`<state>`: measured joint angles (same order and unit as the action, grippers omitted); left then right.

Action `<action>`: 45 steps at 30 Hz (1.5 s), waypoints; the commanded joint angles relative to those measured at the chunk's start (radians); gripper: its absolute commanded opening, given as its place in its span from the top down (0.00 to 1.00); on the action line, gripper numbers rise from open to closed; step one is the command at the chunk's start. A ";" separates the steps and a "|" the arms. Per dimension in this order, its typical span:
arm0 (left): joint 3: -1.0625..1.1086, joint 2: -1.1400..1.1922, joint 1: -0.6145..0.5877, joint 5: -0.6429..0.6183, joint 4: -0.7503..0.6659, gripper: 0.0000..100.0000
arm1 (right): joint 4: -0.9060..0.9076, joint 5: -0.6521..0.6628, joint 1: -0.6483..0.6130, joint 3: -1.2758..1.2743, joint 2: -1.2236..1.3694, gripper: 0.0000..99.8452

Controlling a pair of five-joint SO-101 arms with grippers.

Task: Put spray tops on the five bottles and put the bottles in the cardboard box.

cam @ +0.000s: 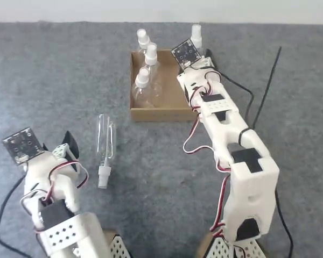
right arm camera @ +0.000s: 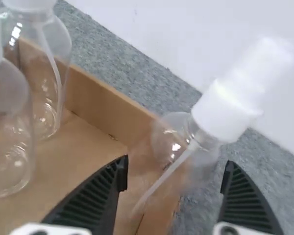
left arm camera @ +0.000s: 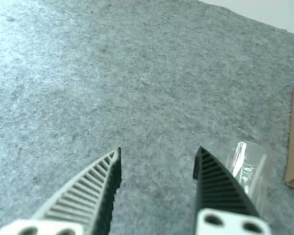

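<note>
The cardboard box [cam: 172, 102] sits at the far middle of the carpet. Three clear bottles with white spray tops [cam: 143, 80] stand along its left side. A further capped bottle [cam: 196, 35] is at the box's far right corner. In the right wrist view this bottle [right arm camera: 186, 142] leans between the spread fingers of my open right gripper [right arm camera: 175, 166], by the box wall [right arm camera: 98, 107]. Another capped bottle [cam: 105, 141] lies on the carpet in front of the box. My left gripper [cam: 70, 141] is open just left of it, and the bottle's base [left arm camera: 247, 164] shows beside one finger [left arm camera: 218, 191].
Grey carpet [cam: 54, 80] covers the table, with open room to the left and in front of the box. A black cable [cam: 266, 91] runs along the right side beside the right arm [cam: 231, 140].
</note>
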<state>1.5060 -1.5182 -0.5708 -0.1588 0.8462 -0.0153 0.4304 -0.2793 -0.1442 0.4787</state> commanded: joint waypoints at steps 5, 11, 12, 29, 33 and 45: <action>-0.004 -0.015 0.002 0.002 -0.029 0.77 | 0.024 0.003 -0.004 -0.043 -0.157 0.74; -0.004 -0.015 0.002 0.002 -0.029 0.77 | 0.053 0.003 -0.005 -0.043 -0.160 0.74; -0.004 -0.015 0.002 0.002 -0.029 0.77 | 0.073 0.003 -0.005 -0.038 -0.160 0.74; -0.004 -0.015 0.002 0.002 -0.029 0.77 | 0.283 0.002 -0.027 -0.071 -0.306 0.74; -0.004 -0.015 0.002 0.002 -0.029 0.77 | 0.387 0.002 -0.025 -0.071 -0.372 0.74; -0.005 -0.015 0.003 0.002 -0.031 0.77 | 0.627 0.002 -0.025 -0.066 -0.529 0.74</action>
<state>1.5060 -1.5182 -0.5708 -0.1588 0.8462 0.5386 0.4304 -0.2961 -0.2271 0.0644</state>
